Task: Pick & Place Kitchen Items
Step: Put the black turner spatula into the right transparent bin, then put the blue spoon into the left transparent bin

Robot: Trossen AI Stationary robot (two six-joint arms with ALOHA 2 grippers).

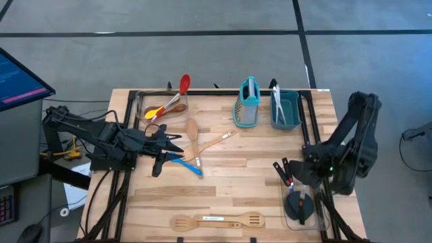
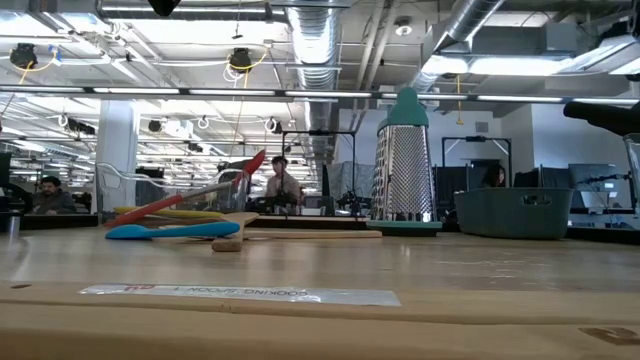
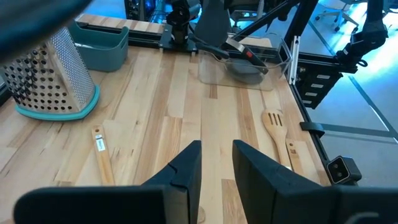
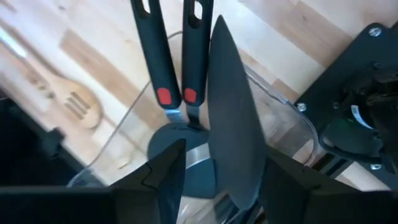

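Now right gripper (image 4: 214, 180) over black spatulas (image 4: 177, 68), left gripper (image 3: 216, 165) raised.

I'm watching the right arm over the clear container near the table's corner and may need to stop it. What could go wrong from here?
1. The right gripper hangs open directly above the two black spatulas in the clear container. Moving off sideways, its fingers might catch a handle and drag the container.
2. The spatula handles lean out over the container's rim, so a nudge might tip them onto the table.
3. The left gripper waits well above the table, but lowering it there could knock the blue spoon.
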